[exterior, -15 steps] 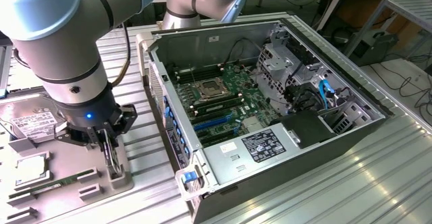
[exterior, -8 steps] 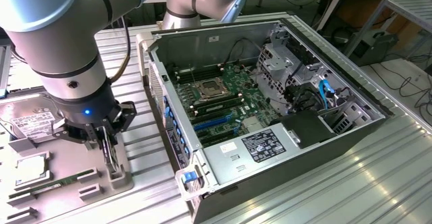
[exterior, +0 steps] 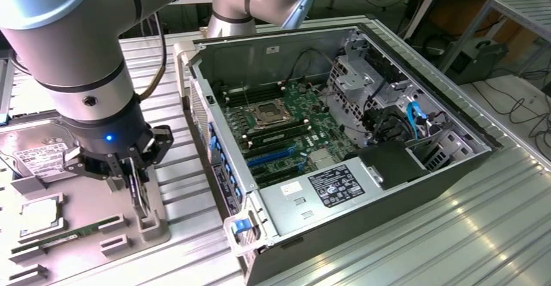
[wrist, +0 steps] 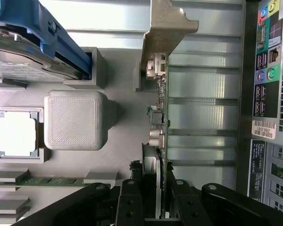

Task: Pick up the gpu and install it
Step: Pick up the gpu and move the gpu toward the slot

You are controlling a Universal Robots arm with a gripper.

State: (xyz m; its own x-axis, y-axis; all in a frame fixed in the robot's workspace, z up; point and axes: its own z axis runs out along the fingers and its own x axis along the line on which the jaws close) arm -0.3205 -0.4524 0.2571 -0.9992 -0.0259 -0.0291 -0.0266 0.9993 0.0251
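Note:
The gpu (exterior: pixel 141 201) is a thin dark card standing on edge in a slot of the grey parts holder (exterior: pixel 159 233) at the exterior view's left. My gripper (exterior: pixel 133 181) comes down on it from above, one finger on each face, shut on the card. In the wrist view the gpu (wrist: pixel 161 101) runs edge-on away from my gripper (wrist: pixel 153 195), with its pale metal bracket (wrist: pixel 166 28) at the far end and its connectors along the edge. The lower edge of the card looks level with the holder slot.
The open computer case (exterior: pixel 404 170) lies at the exterior view's right, its motherboard (exterior: pixel 284 128) and blue slots (exterior: pixel 271 155) exposed. On the holder are a hard drive (exterior: pixel 35 152), a CPU (exterior: pixel 39 212) and a green memory stick (exterior: pixel 73 234). The case's rear ports (wrist: pixel 269 70) appear beside the card.

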